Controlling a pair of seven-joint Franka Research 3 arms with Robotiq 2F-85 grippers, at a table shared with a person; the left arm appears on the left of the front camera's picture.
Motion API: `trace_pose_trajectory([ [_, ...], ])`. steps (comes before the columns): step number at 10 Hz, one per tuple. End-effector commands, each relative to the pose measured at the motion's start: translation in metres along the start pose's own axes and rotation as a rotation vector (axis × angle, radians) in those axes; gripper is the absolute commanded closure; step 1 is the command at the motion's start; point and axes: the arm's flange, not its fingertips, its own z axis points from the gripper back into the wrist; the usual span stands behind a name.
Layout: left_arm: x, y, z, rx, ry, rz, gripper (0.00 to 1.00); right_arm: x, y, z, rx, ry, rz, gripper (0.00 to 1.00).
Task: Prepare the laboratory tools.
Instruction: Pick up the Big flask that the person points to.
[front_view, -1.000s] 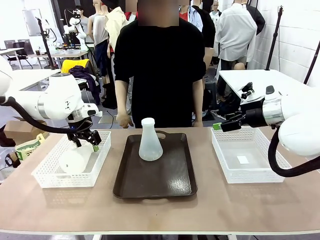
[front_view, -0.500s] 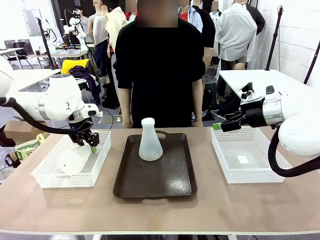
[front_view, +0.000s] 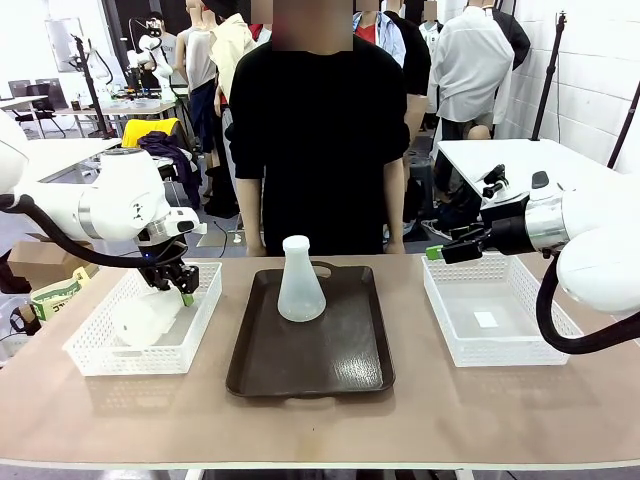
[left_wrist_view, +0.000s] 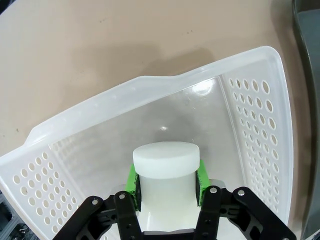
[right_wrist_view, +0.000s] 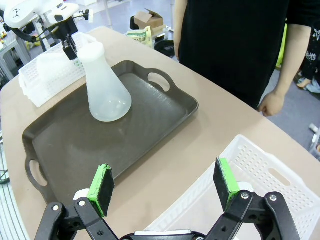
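One frosted-white flask (front_view: 300, 282) stands upright on the dark brown tray (front_view: 345, 370); in the right wrist view the same flask (right_wrist_view: 105, 85) is at the tray's (right_wrist_view: 60, 145) far end. A second flask (front_view: 143, 318) lies tilted in the left white basket (front_view: 90, 355). My left gripper (front_view: 178, 290) is shut on its neck. In the left wrist view the green pads (left_wrist_view: 131, 180) press both sides of the flask's neck (left_wrist_view: 165, 162) just under the rim. My right gripper (front_view: 435, 253) hovers open over the right basket's far left corner, its pads (right_wrist_view: 100, 182) wide apart and nothing between them.
The right white basket (front_view: 495, 310) holds a small white slip. A person in black stands at the far edge behind the tray, a hand (right_wrist_view: 272, 105) hanging near the table edge. The left basket's perforated wall (left_wrist_view: 255, 125) surrounds the held flask.
The left gripper's fingers have closed on the neck of the flask in the left basket. The flask has shifted slightly. The right arm has not moved.
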Motion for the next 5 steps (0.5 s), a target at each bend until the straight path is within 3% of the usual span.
trace_pose_trajectory([
  [1,0.0002,0.0005,-0.0001,0.004,-0.006,-0.003,1.00,0.0023,0.0011,0.0025,-0.001,-0.004,-0.008,0.00],
  [5,0.0002,0.0005,-0.0001,0.004,-0.006,-0.003,1.00,0.0023,0.0011,0.0025,-0.001,-0.004,-0.008,0.00],
])
